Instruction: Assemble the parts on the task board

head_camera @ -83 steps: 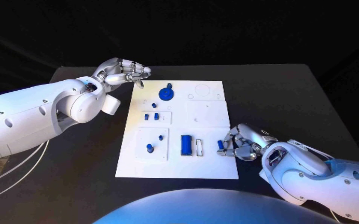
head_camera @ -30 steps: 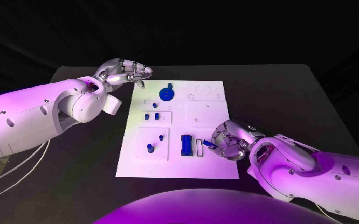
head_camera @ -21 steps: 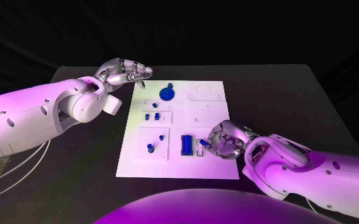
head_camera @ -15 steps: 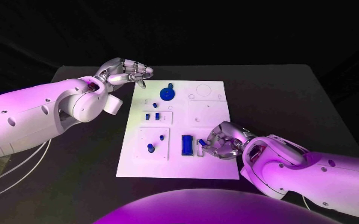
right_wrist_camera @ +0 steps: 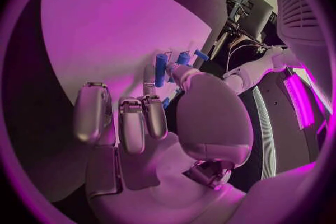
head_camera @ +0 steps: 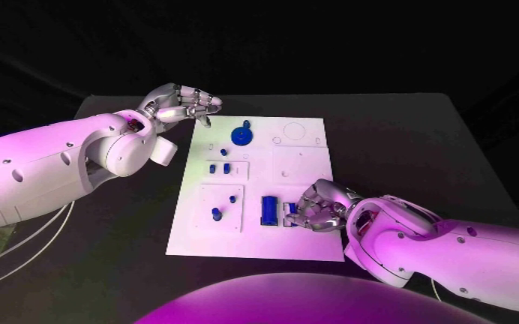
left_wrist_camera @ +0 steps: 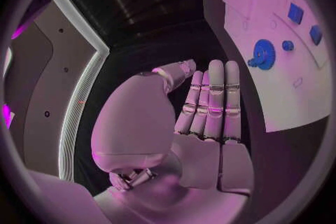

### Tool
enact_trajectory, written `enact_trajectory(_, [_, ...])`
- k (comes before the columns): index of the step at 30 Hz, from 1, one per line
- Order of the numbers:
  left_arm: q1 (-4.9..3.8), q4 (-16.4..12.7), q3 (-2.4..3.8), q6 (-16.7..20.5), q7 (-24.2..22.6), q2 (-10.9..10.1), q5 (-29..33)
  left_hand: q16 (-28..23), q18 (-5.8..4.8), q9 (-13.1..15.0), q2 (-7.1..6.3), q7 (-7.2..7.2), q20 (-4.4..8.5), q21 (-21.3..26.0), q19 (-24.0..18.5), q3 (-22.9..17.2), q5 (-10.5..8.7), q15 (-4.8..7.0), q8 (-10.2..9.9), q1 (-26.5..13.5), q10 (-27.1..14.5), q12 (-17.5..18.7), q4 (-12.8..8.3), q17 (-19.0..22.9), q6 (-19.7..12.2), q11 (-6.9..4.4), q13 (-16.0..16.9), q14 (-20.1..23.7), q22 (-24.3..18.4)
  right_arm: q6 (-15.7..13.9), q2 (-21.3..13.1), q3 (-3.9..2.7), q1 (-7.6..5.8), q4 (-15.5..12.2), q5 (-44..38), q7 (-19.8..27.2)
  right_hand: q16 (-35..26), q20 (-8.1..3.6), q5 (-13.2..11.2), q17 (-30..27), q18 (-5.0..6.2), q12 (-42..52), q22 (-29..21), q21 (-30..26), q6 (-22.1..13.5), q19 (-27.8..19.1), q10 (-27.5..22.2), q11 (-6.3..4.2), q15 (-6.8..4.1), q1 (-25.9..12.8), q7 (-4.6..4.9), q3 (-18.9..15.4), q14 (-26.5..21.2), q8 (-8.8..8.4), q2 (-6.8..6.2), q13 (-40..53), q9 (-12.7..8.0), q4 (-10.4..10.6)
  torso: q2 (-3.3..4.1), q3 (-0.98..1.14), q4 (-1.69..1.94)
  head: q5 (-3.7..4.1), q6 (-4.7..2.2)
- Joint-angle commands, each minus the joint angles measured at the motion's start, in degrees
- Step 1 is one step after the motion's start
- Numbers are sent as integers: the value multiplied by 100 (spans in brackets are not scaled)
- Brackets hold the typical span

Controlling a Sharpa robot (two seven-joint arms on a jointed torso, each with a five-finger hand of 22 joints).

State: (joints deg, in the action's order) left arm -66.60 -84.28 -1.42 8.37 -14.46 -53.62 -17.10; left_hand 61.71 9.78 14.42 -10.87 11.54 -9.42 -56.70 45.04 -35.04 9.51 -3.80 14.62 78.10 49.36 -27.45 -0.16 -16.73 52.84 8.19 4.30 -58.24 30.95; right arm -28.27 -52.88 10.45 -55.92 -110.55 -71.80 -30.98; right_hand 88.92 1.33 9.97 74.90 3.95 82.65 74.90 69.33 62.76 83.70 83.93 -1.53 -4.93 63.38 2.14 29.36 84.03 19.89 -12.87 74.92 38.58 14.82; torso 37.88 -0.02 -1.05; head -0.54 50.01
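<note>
The white task board (head_camera: pixel 298 165) lies in the middle of the black table. My right hand (head_camera: pixel 319 212) is over its near part and pinches a small blue part (head_camera: pixel 292 208) at the white slot beside the blue rectangular block (head_camera: pixel 268 210). The right wrist view shows that hand's fingers (right_wrist_camera: pixel 130 125) bent over the board (right_wrist_camera: pixel 98 33), with blue pieces (right_wrist_camera: pixel 162 69) just beyond the fingertips. My left hand (head_camera: pixel 178 106) hovers off the board's far left corner and holds nothing; its fingers (left_wrist_camera: pixel 212 102) lie side by side. A blue gear (head_camera: pixel 240 135) (left_wrist_camera: pixel 264 54) sits on the board near it.
Two small blue blocks (head_camera: pixel 220 168) stand in a square panel on the board's left side, and a blue peg (head_camera: pixel 224 151) sits above them. More blue pieces (head_camera: pixel 218 215) are on the near-left panel. Bare black table (head_camera: pixel 411 144) surrounds the board.
My right hand has moved left from the board's right edge onto the board, carrying the small blue part to the slot beside the blue block. The left hand has stayed in place.
</note>
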Motion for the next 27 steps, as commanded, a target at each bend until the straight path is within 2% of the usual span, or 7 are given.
enact_trajectory(1, [-3, -11, 3, -25, -33, 10, -6, 20, 74, 8, 4, 0, -16, -21, -36, 0, 14, -14, 19, -58, -30, -13, -27, -6, -51, 15, 7, 43, 4, 177, 19, 4, 11, -15, 90, 7, 19, -10, -13, 1243, -40, 40, 1036, 32, 8, 96, 425, -27, -20, -75, 28, -50, 546, -31, 9, 1101, -6, 12, -5, -2, 4, 3, -1])
enact_trajectory(9, [-3, -10, 3, -30, -24, 5, -6, 20, 74, 8, 4, 0, -16, -21, -36, 0, 14, -14, 19, -58, -30, -13, -27, -6, -51, 15, 7, 43, 4, 97, 22, 4, 11, -33, 95, 16, 19, -11, -10, 1245, -40, 53, 1036, 31, 14, 96, 429, -29, -20, -81, 25, -68, 546, -32, 24, 1108, -6, 22, -7, -7, 3, -3, -1])
enact_trajectory(19, [-3, -9, 3, -29, -18, -7, -6, 25, 74, 14, 7, 1, -17, -25, -38, -4, 14, -15, 27, -67, -40, -28, -31, -7, -60, 16, 7, 44, 6, -41, -22, -3, 11, -75, 63, 34, 20, -16, 4, 1245, -39, 74, 1036, 33, 36, 96, 435, -44, -30, -17, 6, -85, 546, -34, 126, 1122, -3, 7, -4, -3, 0, -28, -1])
enact_trajectory(22, [-3, -8, 3, -30, -18, -7, -6, 25, 74, 14, 7, 1, -17, -25, -38, -4, 14, -15, 27, -67, -40, -28, -31, -7, -60, 16, 7, 44, 6, -72, -22, -7, 11, -95, 87, 35, 21, -26, 6, 1248, -38, 75, 1036, 33, 42, 96, 437, -59, -44, 118, -11, -105, 547, -39, 163, 1124, 2, -89, -6, -2, 0, -28, -1])
enact_trajectory(27, [-3, -8, 3, -29, -17, -7, -6, 25, 74, 14, 7, 1, -17, -25, -38, -4, 14, -15, 27, -67, -40, -28, -31, -7, -60, 16, 7, 44, 6, -97, -17, -16, 11, -106, 128, 44, 20, -28, -7, 1246, -39, 71, 1035, 31, 48, 96, 437, -48, -39, 41, 6, -205, 546, -51, 135, 1123, 0, -38, -3, -2, 1, -23, -1])
